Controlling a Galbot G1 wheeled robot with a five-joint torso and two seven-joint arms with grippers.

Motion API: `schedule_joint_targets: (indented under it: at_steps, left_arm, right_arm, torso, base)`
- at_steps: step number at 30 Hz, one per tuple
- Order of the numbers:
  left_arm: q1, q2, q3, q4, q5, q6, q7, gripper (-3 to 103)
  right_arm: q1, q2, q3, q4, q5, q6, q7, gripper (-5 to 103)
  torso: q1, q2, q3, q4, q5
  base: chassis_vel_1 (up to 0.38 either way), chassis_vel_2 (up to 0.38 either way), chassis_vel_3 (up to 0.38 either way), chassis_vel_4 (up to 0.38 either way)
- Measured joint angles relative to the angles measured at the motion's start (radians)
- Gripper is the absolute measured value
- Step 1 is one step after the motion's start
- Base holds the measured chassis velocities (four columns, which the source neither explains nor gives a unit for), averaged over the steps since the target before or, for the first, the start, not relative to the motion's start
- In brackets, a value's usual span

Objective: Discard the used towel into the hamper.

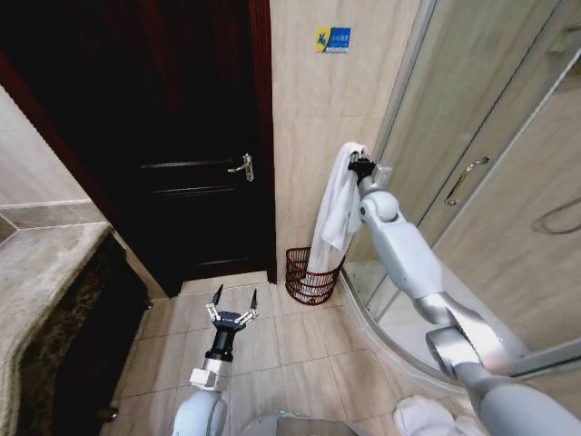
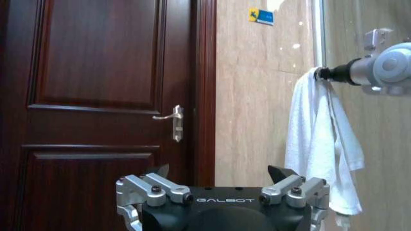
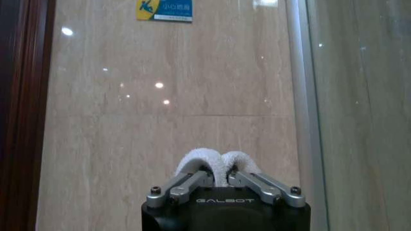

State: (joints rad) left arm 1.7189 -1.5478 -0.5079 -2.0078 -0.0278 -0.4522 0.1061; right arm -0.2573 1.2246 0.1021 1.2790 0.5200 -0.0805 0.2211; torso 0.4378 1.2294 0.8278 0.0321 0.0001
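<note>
1. Jaws of the right gripper point(image 1: 360, 166) are pinched narrow on the top fold of the white towel point(image 1: 336, 211), holding it up against the beige tiled wall point(image 1: 309, 136); the right wrist view shows two humps of terry cloth squeezed between the fingers point(image 3: 192, 180).
2. Jaws of the left gripper point(image 1: 232, 303) stand wide apart with nothing between them, the arm held low over the tiled floor point(image 1: 290, 354), pointing toward the door.
3. From the grip the towel hangs in long soft folds, its lower end reaching the rim of the hamper point(image 1: 309, 277).
4. Whether the cloth touches the rim or only hangs in front of it is hard to tell from the head view.
5. That hamper is a small round reddish-brown basket of open slats, standing on the floor at the foot of the wall, just right of the dark wooden door point(image 1: 182, 136) and beside the curved base of the shower enclosure point(image 1: 472, 182).
6. A metal lever handle point(image 1: 241, 166) sits on the door, and a small blue and yellow sign point(image 1: 332, 39) is fixed high on the wall above the towel.
7. More white cloth point(image 1: 422, 416) lies on the floor near the robot's right side.
</note>
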Motion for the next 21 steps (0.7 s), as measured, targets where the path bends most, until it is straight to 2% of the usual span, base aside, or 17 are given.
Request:
schedule_joint_targets:
  at_steps: [6,12,21]
  left_arm:
    - [-0.001,0.0,0.0,-0.001,0.0,0.0,0.0,100]
    - [-0.009,-0.008,0.0,-0.002,0.004,0.005,0.0,100]
    - [-0.004,-0.024,0.003,-0.001,0.015,0.005,0.005,100]
  right_arm:
    - [-0.009,-0.01,-0.006,0.008,-0.008,-0.001,-0.001,7]
    - [-0.067,-0.017,-0.009,0.059,-0.034,-0.024,0.007,7]
    - [-0.112,-0.021,-0.007,0.098,-0.042,-0.024,0.005,7]
  torso:
    - [-0.012,-0.026,-0.014,0.0,-0.0002]
    - [-0.031,-0.069,-0.037,0.0001,0.0001]
    - [-0.044,-0.095,-0.052,0.0001,-0.0001]
  base:
    - [0.0,0.0,0.0,0.0]
    - [0.0,0.0,0.0,0.0]
    - [0.0,0.0,0.0,0.0]
